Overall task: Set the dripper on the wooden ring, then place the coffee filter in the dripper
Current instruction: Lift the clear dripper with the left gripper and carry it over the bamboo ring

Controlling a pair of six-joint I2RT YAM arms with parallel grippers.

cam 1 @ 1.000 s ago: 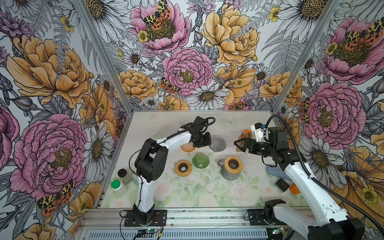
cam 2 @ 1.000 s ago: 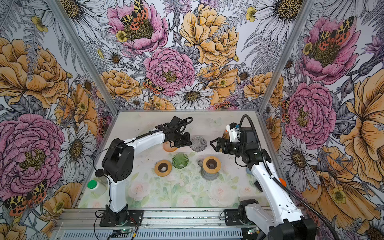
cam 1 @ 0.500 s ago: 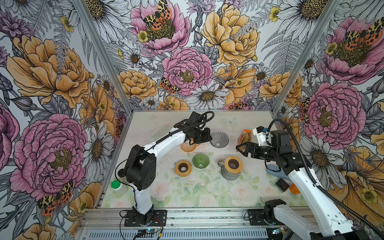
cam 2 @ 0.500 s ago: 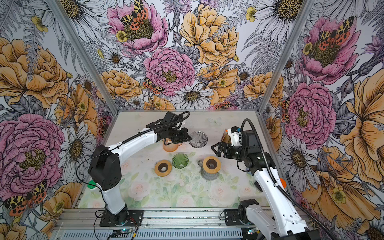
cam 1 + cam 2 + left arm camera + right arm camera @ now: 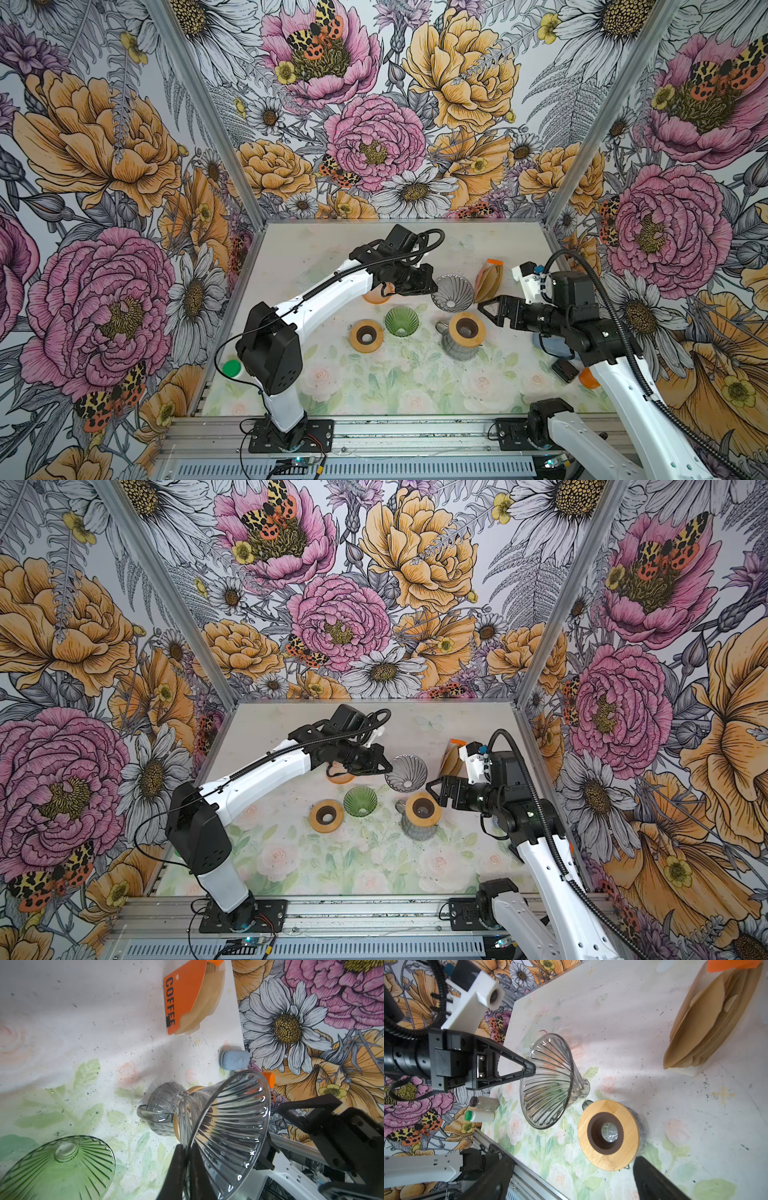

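The left gripper (image 5: 429, 286) is closed tight on the rim of a clear ribbed glass dripper (image 5: 453, 293), one finger inside the cone and one outside. It holds the dripper tilted above the table (image 5: 332, 257), touching nothing else. The left wrist view shows this pinch close up.

In both top views, taking the back wall as twelve o'clock, the right gripper (image 5: 488, 311) hangs at about four o'clock from the dripper. Its jaws are spread wide and hold nothing.

At about six o'clock from the dripper stands a glass server (image 5: 463, 332) with a round wooden collar on top, its centre hole uncovered. At two o'clock, near the right wall, a stack of brown paper coffee filters (image 5: 488, 280) lies in an orange sleeve printed "COFFEE", untouched. A green dripper (image 5: 401, 320) sits mouth up at eight o'clock, with a second wooden ring (image 5: 365, 336) just beyond it.

The step in hand looks like setup: carrying the dripper to its seat, probably the collar on the server. No filter has been picked up.

The next move calls for levelling the dripper and lowering its narrow base into the collar hole. After that, the free right gripper would need to peel a single filter from the stack.
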